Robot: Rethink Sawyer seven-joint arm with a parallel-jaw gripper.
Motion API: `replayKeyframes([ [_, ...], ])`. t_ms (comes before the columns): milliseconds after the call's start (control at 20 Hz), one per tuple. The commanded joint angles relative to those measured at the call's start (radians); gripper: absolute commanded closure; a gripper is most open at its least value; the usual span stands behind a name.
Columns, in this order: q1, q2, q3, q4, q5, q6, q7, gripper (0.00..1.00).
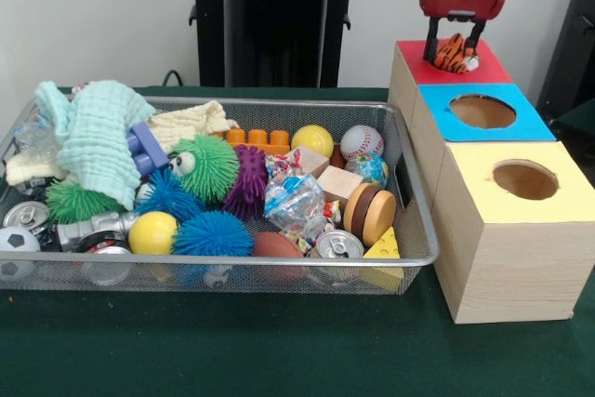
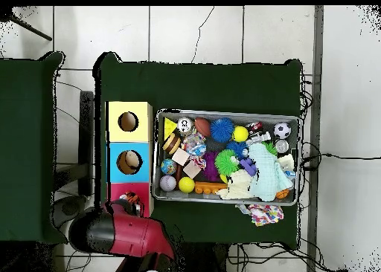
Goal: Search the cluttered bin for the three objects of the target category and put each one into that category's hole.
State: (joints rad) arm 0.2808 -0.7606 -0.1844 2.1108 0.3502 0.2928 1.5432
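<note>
Releasing striped tiger toy [image 1: 455,53], fingers [image 1: 431,44] open around it over red-topped box [image 1: 483,67].

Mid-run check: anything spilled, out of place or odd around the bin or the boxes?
One item is out: a small patterned cloth lies on the green table outside the mesh bin, by its long side. Otherwise the gripper is releasing a striped orange toy over the red box.

I note a silvery wire-mesh bin [image 1: 409,183], pale matt wooden boxes [image 1: 502,267] with flat paper-like coloured tops, a soft knitted mint cloth [image 1: 98,137], spiky rubbery balls [image 1: 212,232], shiny metal cans [image 1: 337,246], a crinkly clear plastic bag [image 1: 293,200] and matt dark green table felt [image 1: 232,341].
</note>
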Motion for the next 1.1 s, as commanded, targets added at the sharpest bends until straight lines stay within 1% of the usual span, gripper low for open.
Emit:
replayKeyframes([
  [50,-0.043,-0.029,-0.045,0.004,-0.037,0.063,0.179,0.0],
  [250,-0.043,-0.043,-0.046,0.004,-0.045,0.079,0.183,0.0],
  [500,-0.044,-0.113,-0.052,0.014,-0.049,0.13,0.18,0.0],
  [600,-0.06,-0.147,-0.049,0.022,-0.048,0.141,0.168,0.0],
  [750,-0.101,-0.174,-0.024,0.048,-0.05,0.101,0.138,0.0],
  [950,-0.119,-0.191,0.002,0.078,-0.059,0.076,0.13,0.0],
  [1100,-0.139,-0.191,0.029,0.11,-0.066,0.032,0.124,0.0],
])
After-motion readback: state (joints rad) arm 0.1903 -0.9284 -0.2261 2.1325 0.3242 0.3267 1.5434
